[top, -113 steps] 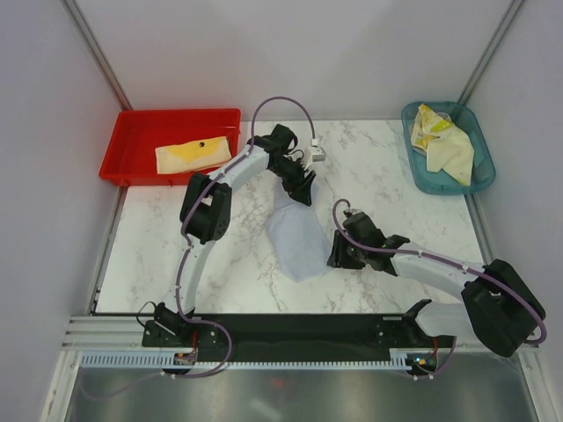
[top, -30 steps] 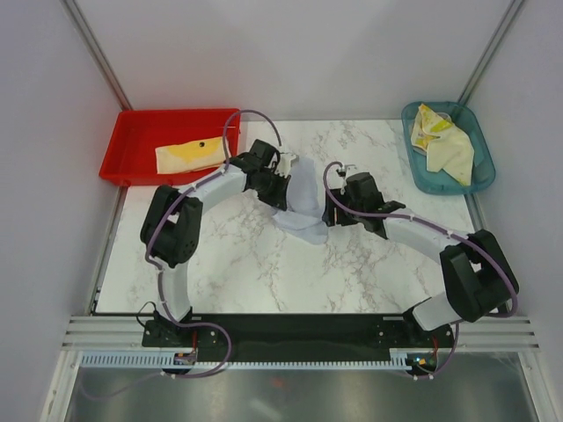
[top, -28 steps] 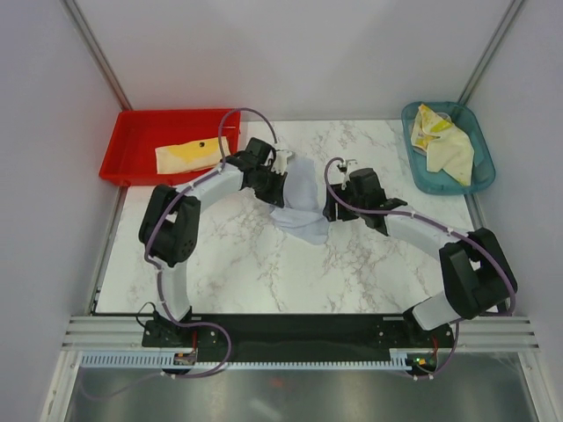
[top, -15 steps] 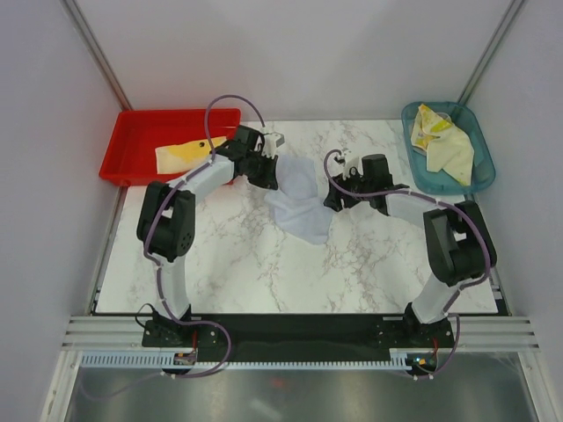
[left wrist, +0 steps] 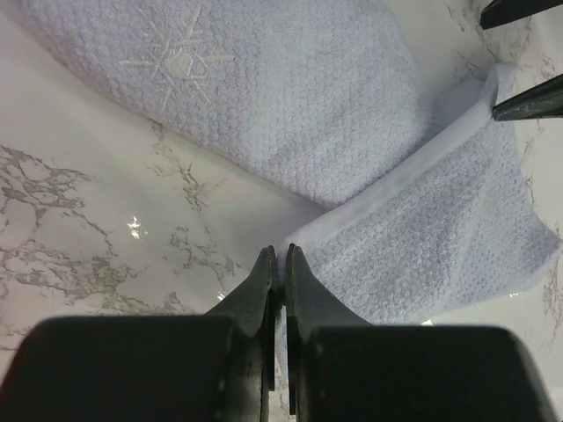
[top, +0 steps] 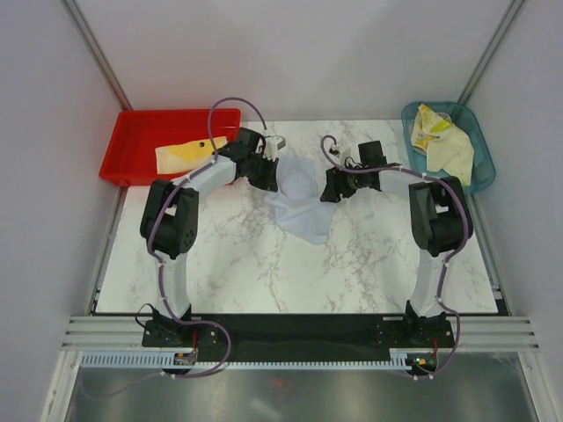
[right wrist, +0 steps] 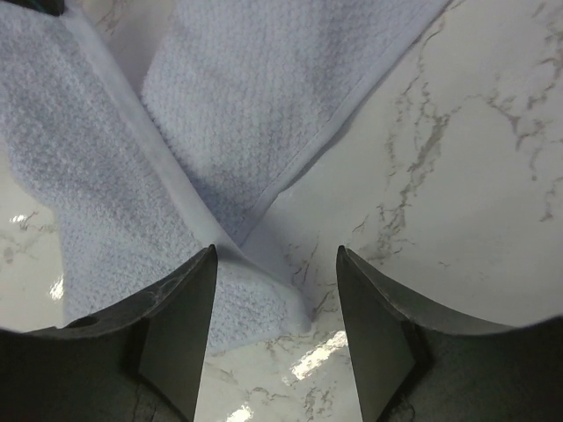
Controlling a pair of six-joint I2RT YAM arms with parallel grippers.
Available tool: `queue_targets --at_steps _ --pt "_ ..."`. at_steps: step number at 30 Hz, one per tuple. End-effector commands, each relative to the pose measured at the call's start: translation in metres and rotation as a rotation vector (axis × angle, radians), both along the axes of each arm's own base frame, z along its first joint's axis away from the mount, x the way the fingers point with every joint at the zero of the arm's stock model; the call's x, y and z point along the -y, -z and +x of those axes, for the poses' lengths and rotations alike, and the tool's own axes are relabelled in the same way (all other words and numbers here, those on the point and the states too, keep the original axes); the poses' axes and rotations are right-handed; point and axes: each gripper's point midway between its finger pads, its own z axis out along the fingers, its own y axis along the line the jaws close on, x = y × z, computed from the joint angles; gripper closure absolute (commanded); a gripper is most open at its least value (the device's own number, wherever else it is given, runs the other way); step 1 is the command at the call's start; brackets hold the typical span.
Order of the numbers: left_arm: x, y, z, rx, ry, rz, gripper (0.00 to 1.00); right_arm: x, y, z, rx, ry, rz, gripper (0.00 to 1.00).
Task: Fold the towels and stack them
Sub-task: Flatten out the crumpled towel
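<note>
Lavender towel [top: 299, 198] lies at mid-table on the marble table [top: 229, 264], between the two grippers and closer to the far edge. It is pale lavender-blue with a waffle weave, a smooth lighter hem and a faint stitched snowflake [left wrist: 180, 61] on one part. It is not flat: two flaps cross in a V, one overlapping the other, and a rumpled lobe trails toward the near side in the top view.

Left gripper [left wrist: 275, 257] is low at the towel's left edge with its fingers pinched nearly together – the hem runs straight into the tips, so it is clamped on the cloth. Right gripper [right wrist: 274, 255] sits at the towel's right side with its fingers spread wide. The folded edge lies on the table under the gap and nothing is held. Its dark fingertips [left wrist: 528, 98] show at the corner of the left wrist view.

Red tray [top: 132, 132] at far left holds a yellow cloth [top: 186, 156], lying flat. Teal basket [top: 475, 180] at far right holds a cream-yellow towel [top: 450, 154] and a crumpled printed yellow towel [top: 429, 127]. Both containers are well apart from the lavender one.
</note>
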Motion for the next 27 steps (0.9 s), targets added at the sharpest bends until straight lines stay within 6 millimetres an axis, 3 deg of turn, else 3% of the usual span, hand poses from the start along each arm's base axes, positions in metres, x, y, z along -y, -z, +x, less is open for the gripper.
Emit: queue_targets --at_steps 1,8,16,27 --pt "0.001 -0.004 0.016 0.069 0.026 0.0 0.98 -0.01 0.007 -0.02 -0.122 -0.127 0.074 0.35" --pt "0.0 0.001 0.019 0.067 0.024 0.008 0.98 -0.002 0.017 -0.022 -0.197 -0.209 0.096 0.34" --pt "0.001 0.001 0.025 0.075 0.018 0.011 0.98 0.0 0.02 -0.057 -0.298 -0.273 0.15 0.39" --pt "0.004 0.0 0.026 0.064 0.014 -0.01 0.98 0.008 0.024 -0.049 -0.292 -0.201 0.08 0.52"
